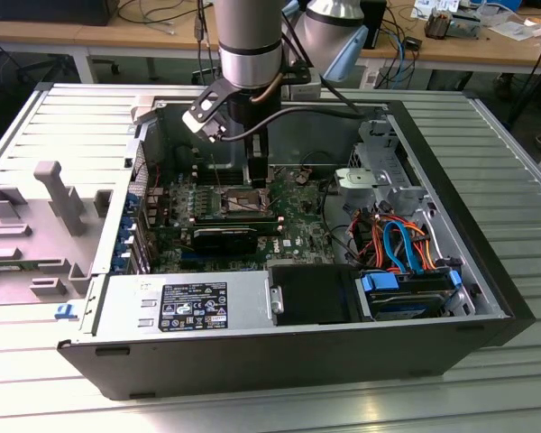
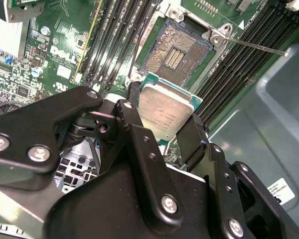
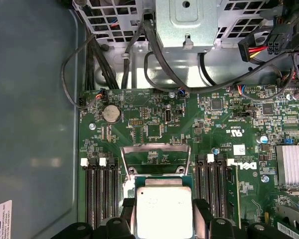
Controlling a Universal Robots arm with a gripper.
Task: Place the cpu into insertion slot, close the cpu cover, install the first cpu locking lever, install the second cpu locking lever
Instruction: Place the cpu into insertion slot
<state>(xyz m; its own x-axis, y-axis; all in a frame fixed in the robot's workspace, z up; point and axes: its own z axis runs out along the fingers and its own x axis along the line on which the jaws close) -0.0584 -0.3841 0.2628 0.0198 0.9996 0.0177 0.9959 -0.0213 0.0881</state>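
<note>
My gripper is shut on the cpu, a flat square chip with a dull silver top, gripped by two opposite edges between black fingers. The chip hangs level just above the green board, beside the open insertion slot, a dark square recess with a metal rim. In the first wrist view the cpu sits in front of the cpu cover, a silver frame swung up and open. A thin locking lever stands out sideways from the socket. In the exterior view the gripper reaches down into the case over the socket.
Long black memory slots flank the socket on both sides. A finned heatsink lies off to one side. In the exterior view a power supply lines the case front, with drive cables at the right and a grey fixture at the left.
</note>
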